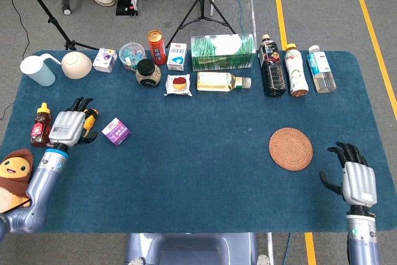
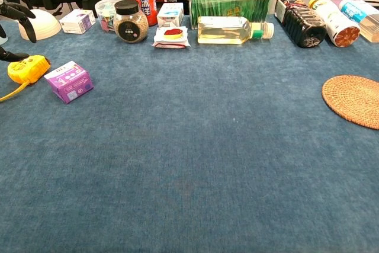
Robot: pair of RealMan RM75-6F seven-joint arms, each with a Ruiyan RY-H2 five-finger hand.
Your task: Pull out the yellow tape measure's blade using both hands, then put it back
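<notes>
The right hand (image 1: 358, 180) rests at the near right of the table (image 1: 205, 153), fingers apart and lightly curled, holding nothing. Just beyond it and a little left lies a woven coaster (image 1: 290, 148). At the near left edge sits a plush toy (image 1: 13, 178).

Further in, the left hand (image 1: 67, 128) is over the tape measure (image 2: 26, 69) at the left side. The tape measure lies on the cloth, a yellow strap trailing from it toward the near left. The black fingers (image 2: 16, 11) spread above it, but they do not grip it. A purple box (image 2: 69, 80) sits just right of the tape measure, a syrup bottle (image 1: 41, 125) left of the hand.

Bottles, jars and boxes line the far edge.
</notes>
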